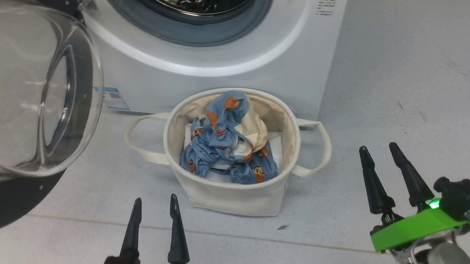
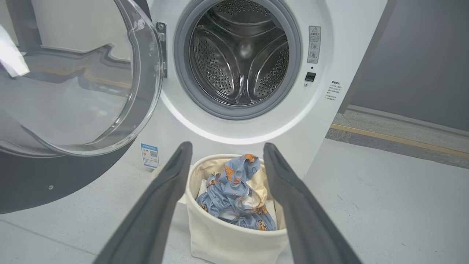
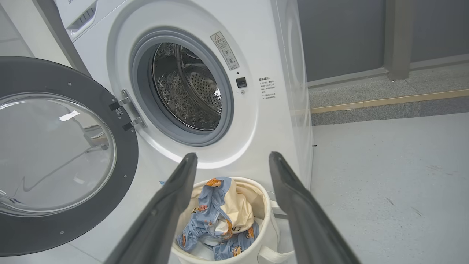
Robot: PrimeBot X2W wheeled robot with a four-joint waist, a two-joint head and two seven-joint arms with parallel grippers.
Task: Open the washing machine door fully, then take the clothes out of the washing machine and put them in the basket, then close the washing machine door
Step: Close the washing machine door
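Washing machine (image 1: 254, 58), drum empty; washing machine door (image 1: 23, 95) stands wide open at its left. Basket (image 1: 232, 196), just before its front, holds the clothes (image 1: 223, 145). Left gripper (image 1: 155, 198) and right gripper (image 1: 377, 146), jaws apart and empty, hover before it. Best to push the door's black rim steadily, clear of the basket.

Glass-centred door (image 1: 23, 91) swung wide beyond left claw (image 1: 155, 198), blue printed clothes (image 1: 224, 150) heaped in cream basket (image 1: 232, 198) just ahead-right, white washing machine (image 1: 213, 78) behind

From the head view we've got pale grey floor (image 1: 404, 70) out at three o'clock, a thin seam (image 1: 227, 235) crossing at six, and a small brown speck (image 1: 283, 227) just above it. On the left wrist view, a dark grey wall (image 2: 421, 55) at two o'clock, with a tan strip (image 2: 399, 139) below it.
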